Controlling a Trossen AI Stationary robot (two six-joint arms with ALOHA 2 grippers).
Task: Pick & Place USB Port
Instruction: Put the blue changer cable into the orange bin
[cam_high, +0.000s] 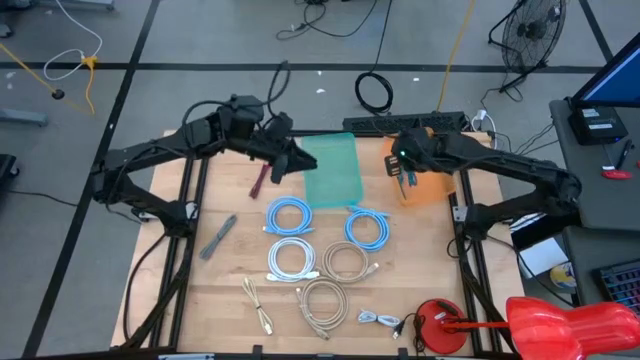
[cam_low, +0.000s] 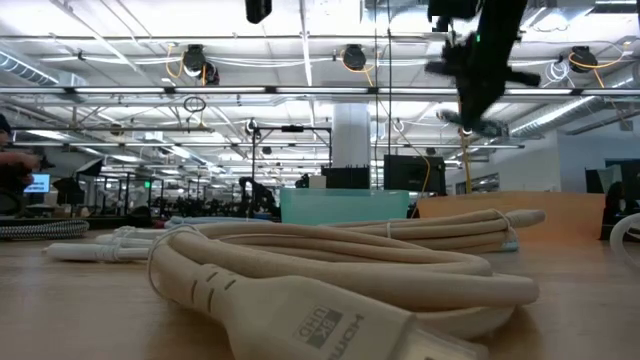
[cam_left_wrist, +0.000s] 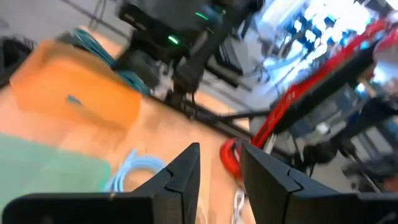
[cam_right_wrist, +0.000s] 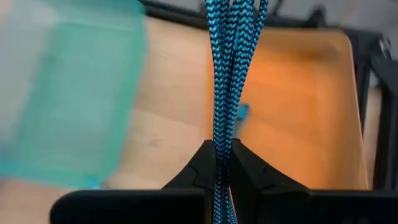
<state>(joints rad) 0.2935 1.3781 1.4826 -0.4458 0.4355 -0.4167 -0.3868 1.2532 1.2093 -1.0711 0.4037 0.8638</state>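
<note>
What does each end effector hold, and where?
Right end effector: blue braided cable, pinched across its bundled strands. Left end effector: nothing held.

The braided blue cable (cam_right_wrist: 225, 74) is cut off at twelve and six o'clock of the right wrist view, so its ends cannot be seen. The green bin (cam_right_wrist: 74, 93) is blurred and cropped at nine o'clock.

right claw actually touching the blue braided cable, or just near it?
Touching. In the right wrist view the right claw is shut on the blue braided cable; the strands are pinched between both fingertips with no gap, above the orange bin.
</note>
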